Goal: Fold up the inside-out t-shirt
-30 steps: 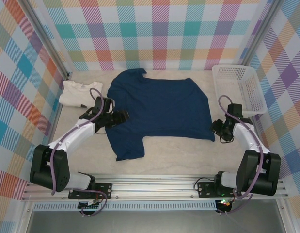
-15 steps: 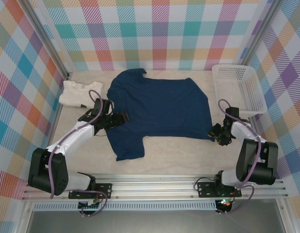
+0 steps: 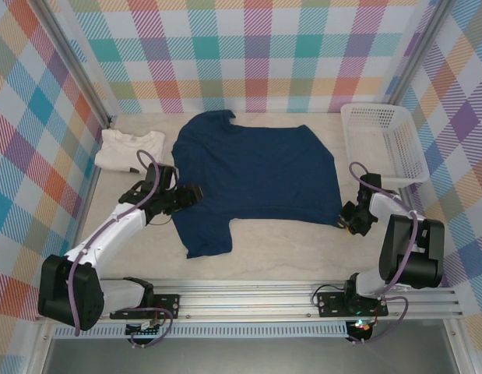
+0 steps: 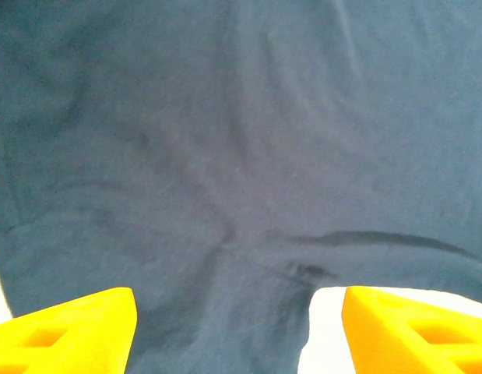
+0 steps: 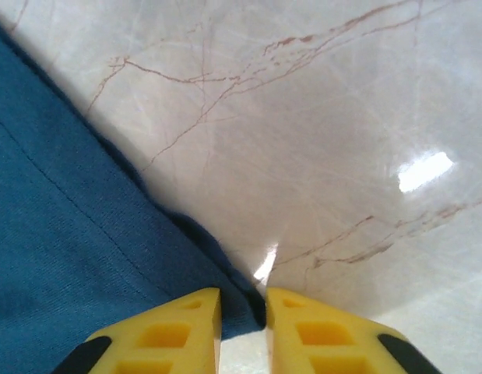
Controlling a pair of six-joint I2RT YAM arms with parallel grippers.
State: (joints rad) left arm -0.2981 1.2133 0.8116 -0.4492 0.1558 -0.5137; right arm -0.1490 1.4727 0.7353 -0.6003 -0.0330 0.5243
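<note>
Pale marbled table [image 3: 287,249] inside a booth of pastel plaid walls [image 3: 256,54].

At the right gripper [image 5: 242,300]: yellow fingers [image 5: 167,331] drawn almost together, pinching the near right corner of the inside-out t-shirt [image 5: 61,257], with a thin dark fold of navy cloth in the narrow gap between the tips. Just past the tips, a stitched hem running off to the left, then bare tabletop with brown veins and a bright patch of glare. Seen from above, low at the shirt's edge, the arm bent back toward its base on the near rail [image 3: 248,300].

At the left gripper [image 4: 239,335]: spread wide, gripping nothing, one finger at each lower corner of the wrist view with wrinkled navy cloth between and beyond them. Seen from above, set over the shirt's left edge, just above the near sleeve.

Around both: the shirt spread flat across the middle of the table, collar at the far left, one sleeve pointing toward the near edge, hem along the right side. Just beside it on the far left, a folded cream shirt [image 3: 128,148]. At the far right, apart from the cloth, a white basket [image 3: 385,144].
</note>
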